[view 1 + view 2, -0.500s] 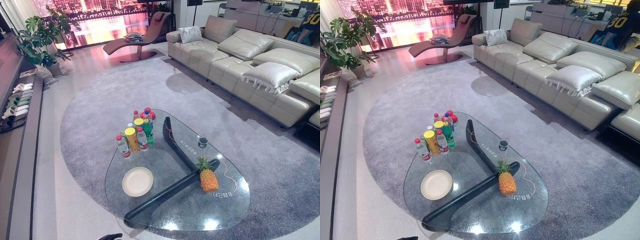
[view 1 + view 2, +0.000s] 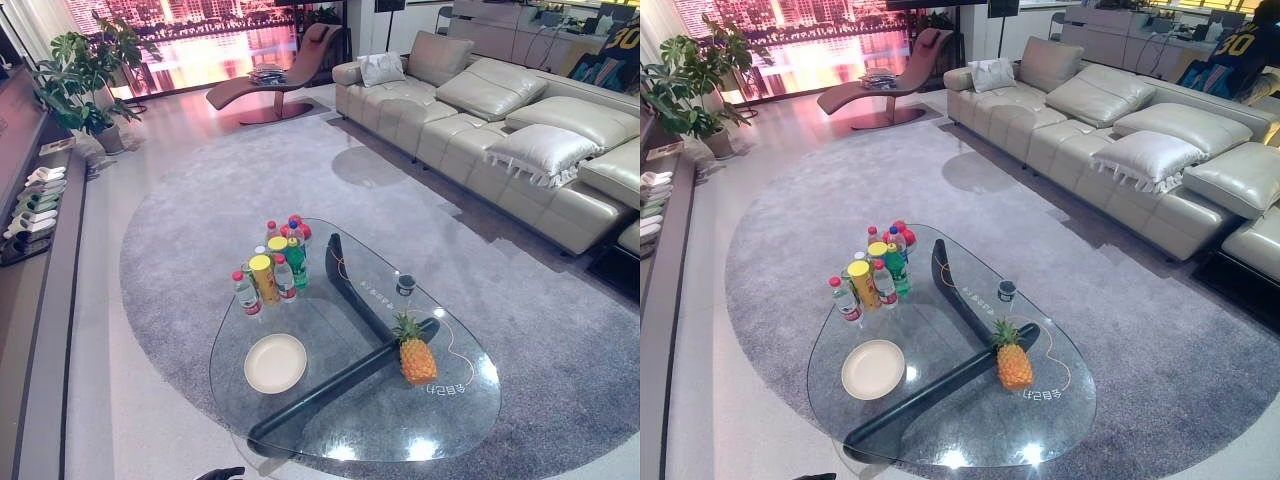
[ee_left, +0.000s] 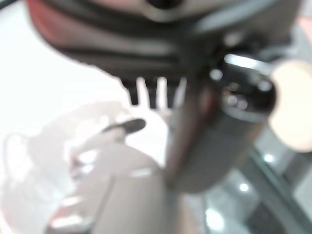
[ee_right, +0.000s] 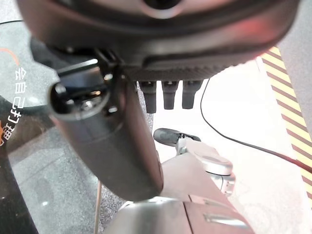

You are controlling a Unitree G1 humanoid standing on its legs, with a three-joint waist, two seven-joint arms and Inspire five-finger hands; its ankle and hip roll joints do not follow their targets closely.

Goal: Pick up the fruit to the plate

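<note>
A pineapple (image 2: 417,358) with a green crown lies on its side on the near right part of the oval glass table (image 2: 350,425). A round cream plate (image 2: 275,363) lies empty on the near left part, well apart from the fruit. My left hand (image 2: 220,473) peeks in at the bottom edge, short of the table. In the left wrist view it (image 3: 161,29) hangs with straight fingers and holds nothing. In the right wrist view my right hand (image 4: 161,29) hangs the same way, fingers straight and empty, beside the table's edge.
Several bottles and a yellow can (image 2: 270,265) cluster at the table's far left, and a small dark cup (image 2: 405,284) stands behind the pineapple. A grey rug (image 2: 200,200) surrounds the table. A beige sofa (image 2: 500,130) runs along the right, a low shelf (image 2: 30,300) along the left.
</note>
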